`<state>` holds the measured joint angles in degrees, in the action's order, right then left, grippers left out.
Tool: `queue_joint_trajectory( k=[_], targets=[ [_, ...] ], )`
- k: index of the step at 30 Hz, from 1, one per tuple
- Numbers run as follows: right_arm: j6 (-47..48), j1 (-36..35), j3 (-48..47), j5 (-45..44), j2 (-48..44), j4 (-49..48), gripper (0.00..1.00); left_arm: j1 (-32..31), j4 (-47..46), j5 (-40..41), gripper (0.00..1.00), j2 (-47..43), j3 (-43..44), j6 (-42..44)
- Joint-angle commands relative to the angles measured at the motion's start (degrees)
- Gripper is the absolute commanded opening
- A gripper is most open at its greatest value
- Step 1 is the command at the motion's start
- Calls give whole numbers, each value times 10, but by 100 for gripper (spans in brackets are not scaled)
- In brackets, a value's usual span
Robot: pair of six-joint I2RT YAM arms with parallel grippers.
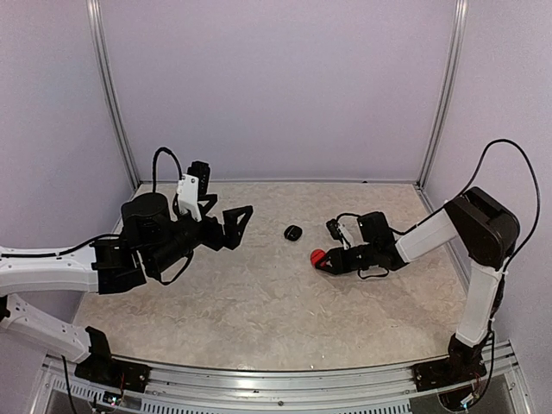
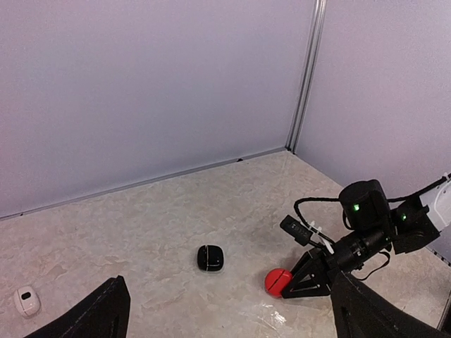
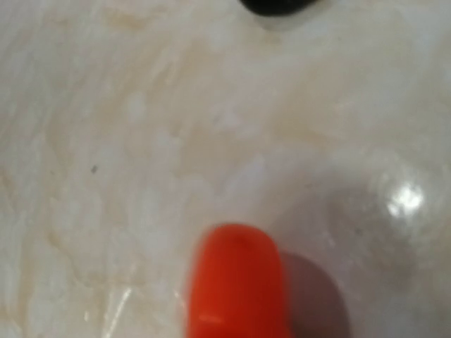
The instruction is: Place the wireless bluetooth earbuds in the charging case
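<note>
Found red case point(image 1: 318, 257) just near-right of black case point(image 1: 293, 232), at right claw point(image 1: 325, 260) tip, grip untellable; left claw point(image 1: 241, 227) gaping, well left. Spotted no earbuds. Judged it best to pin case steady first.

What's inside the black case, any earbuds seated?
The black case lies closed on the table; only its dark shell and a pale seam show. Its inside is covered, so the contents cannot be told.

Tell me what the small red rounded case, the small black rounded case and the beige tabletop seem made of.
Red rounded case: likely smooth plastic, semi-gloss, a pale sheen near its edge.
Black rounded case: probably glossy plastic, a light streak across it.
Beige tabletop: marble-veined, polished, mirroring a light spot; stone or laminate, unclear.
</note>
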<state>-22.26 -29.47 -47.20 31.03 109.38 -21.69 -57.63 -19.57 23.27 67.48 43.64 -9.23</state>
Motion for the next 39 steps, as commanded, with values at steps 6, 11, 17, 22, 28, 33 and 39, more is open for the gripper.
queue_joint_trajectory(
  k=[6, 11, 17, 22, 28, 33, 39],
  targets=[
    [2, 10, -17, 2, -4, 35, 57, 55, 72, -24, 99, -6, 18, -86],
    [1, 17, 15, -18, -56, 45, 73, 88, 109, -65, 99, 4, 37, -125],
    [24, 31, 60, -51, -177, 71, 99, 153, 135, -138, 99, 19, 56, -172],
    [41, 39, 84, -90, -304, 108, 100, 203, 153, -170, 99, 33, 52, -211],
    [30, 43, 100, -149, -419, 157, 100, 222, 124, -162, 99, 12, -8, -247],
    [4, 42, 181, -208, -516, 124, 100, 221, 101, -127, 99, -16, -68, -267],
    [-28, 42, 300, -228, -631, 43, 100, 216, 84, -96, 99, -16, -121, -276]
  ],
)
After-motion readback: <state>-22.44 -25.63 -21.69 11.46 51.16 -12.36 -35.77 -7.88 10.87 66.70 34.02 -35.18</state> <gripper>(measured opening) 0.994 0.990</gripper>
